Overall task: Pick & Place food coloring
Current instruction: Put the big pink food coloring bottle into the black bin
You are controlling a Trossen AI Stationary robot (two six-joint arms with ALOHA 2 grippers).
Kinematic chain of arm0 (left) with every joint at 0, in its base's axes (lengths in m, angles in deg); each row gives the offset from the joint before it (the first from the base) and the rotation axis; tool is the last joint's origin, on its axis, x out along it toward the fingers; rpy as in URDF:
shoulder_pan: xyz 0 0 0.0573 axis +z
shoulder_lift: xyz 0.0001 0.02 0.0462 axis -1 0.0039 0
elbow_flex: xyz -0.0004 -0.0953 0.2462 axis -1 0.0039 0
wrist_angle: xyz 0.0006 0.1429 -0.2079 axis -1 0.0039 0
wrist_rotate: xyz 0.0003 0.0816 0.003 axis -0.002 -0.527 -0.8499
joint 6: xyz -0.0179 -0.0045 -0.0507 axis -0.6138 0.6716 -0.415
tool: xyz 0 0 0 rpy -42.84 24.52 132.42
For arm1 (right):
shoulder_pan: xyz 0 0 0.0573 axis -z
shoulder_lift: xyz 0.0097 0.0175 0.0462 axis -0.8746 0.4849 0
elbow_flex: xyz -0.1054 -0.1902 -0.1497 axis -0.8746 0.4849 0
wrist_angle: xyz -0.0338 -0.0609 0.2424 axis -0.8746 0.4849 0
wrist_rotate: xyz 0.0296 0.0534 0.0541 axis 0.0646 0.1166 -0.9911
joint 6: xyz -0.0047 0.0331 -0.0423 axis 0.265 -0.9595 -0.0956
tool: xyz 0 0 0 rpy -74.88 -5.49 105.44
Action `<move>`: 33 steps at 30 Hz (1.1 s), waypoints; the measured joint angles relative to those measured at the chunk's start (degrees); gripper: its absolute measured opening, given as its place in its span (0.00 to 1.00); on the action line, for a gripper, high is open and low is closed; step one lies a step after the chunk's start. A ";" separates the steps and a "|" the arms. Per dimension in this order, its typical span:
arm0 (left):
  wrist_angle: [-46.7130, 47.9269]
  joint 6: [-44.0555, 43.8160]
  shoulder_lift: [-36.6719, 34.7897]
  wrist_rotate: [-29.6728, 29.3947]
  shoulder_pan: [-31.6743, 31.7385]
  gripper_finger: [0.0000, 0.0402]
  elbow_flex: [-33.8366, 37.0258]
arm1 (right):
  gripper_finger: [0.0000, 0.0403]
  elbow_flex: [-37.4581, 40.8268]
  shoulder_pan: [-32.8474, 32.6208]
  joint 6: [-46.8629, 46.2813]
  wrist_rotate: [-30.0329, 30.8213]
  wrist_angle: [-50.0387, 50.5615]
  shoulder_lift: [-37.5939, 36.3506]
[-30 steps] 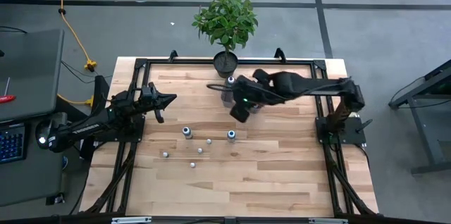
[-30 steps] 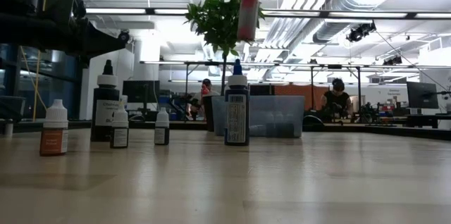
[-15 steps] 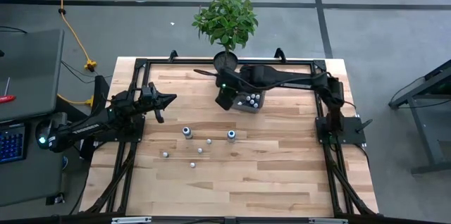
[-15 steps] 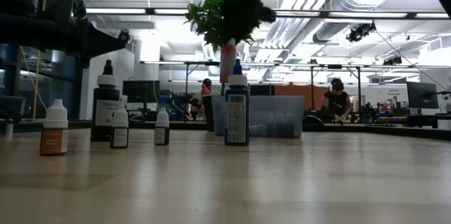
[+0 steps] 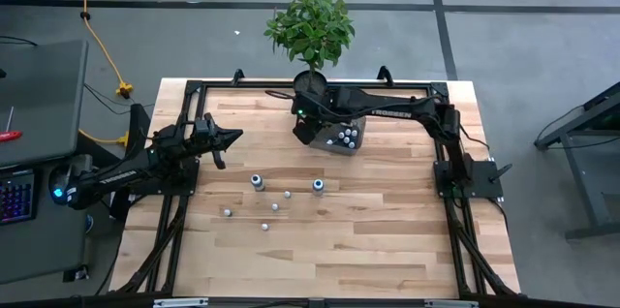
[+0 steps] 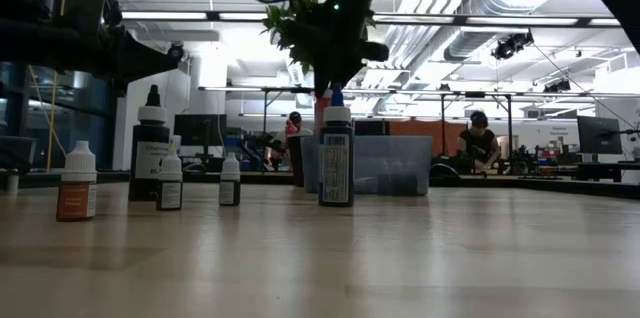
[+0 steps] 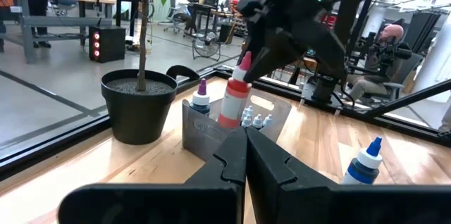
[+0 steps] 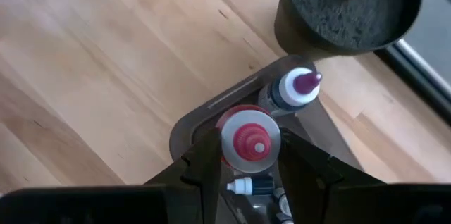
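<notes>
**Red-capped bottle held over the bin's corner**

The right gripper reaches across the far side of the table and is clamped on a red-capped bottle, one finger on each side of its neck. The bottle hangs upright over the clear bin, at the corner nearest the potted plant. In the left wrist view the bottle's red body and red tip sit partly below the bin's rim, though whether its base rests on the bin floor cannot be told from these angles.

A purple-capped bottle stands in the same corner of the bin, just beside the held one, and several small white-capped bottles stand further along inside (their caps show as pale dots from above).

The rest of the food coloring stands loose on the wood, well apart from the bin, toward the middle of the table: a blue-capped bottle, a larger dark bottle with a whitish cap, and four tiny ones scattered near them. From table height the blue-capped bottle stands in front of the bin.

The left gripper hovers above the table's left side, its fingers pressed together on nothing, pointed toward the bin.

People sit at desks in the room beyond the table.
</notes>
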 joint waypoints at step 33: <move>0.00 0.02 -0.01 0.00 0.02 0.00 0.00 | 0.28 7.31 1.48 -25.19 2.15 -9.53 4.22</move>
